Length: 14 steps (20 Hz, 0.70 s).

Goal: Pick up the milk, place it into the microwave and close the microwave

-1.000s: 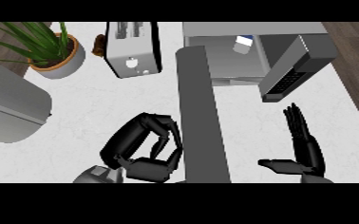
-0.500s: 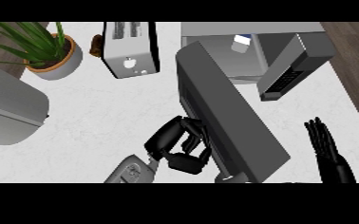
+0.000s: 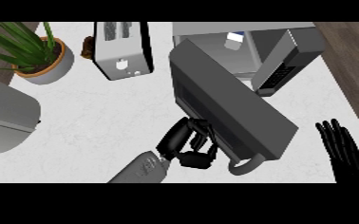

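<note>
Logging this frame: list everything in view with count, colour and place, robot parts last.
counter: one, white, beneath everything
potted plant: one, green leaves in a pale pot, upper left
toaster: one, silver, right of the plant
brown item: one, mostly hidden beside the toaster, cannot identify
grey object: one, cut off by the left edge
microwave: one, grey, upper right
microwave door: one, dark grey, partly open, centre
milk: one, white and blue, inside the microwave
left hand: one, black, against the door's outer face
right hand: one, black, open, resting at the lower right edge
</note>
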Tool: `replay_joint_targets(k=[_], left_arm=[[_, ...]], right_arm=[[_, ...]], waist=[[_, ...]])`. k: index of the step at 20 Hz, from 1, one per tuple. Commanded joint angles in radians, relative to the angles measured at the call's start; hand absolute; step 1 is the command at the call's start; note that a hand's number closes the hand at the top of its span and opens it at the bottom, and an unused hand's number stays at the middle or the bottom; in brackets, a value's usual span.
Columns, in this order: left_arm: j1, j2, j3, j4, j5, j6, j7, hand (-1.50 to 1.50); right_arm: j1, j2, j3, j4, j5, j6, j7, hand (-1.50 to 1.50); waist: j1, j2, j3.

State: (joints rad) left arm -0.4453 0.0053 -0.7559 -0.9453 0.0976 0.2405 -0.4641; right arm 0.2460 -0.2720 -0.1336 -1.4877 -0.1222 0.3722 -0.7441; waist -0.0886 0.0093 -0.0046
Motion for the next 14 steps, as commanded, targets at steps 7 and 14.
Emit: replay_joint_targets(k=[7, 14], left_arm=[[-0.135, -0.005, -0.183, 0.044, 0.26, 0.14, -0.008, 1.5], [-0.211, -0.005, -0.173, 0.027, 0.408, 0.224, -0.044, 1.5]], right_arm=[[0.039, -0.024, 0.05, -0.201, -0.07, 0.074, 0.09, -1.5], [0.005, -0.066, 0.059, -0.298, -0.126, 0.097, 0.196, -1.5]], waist=[[-0.067, 0.014, -0.002], [-0.097, 0.022, -0.004]])
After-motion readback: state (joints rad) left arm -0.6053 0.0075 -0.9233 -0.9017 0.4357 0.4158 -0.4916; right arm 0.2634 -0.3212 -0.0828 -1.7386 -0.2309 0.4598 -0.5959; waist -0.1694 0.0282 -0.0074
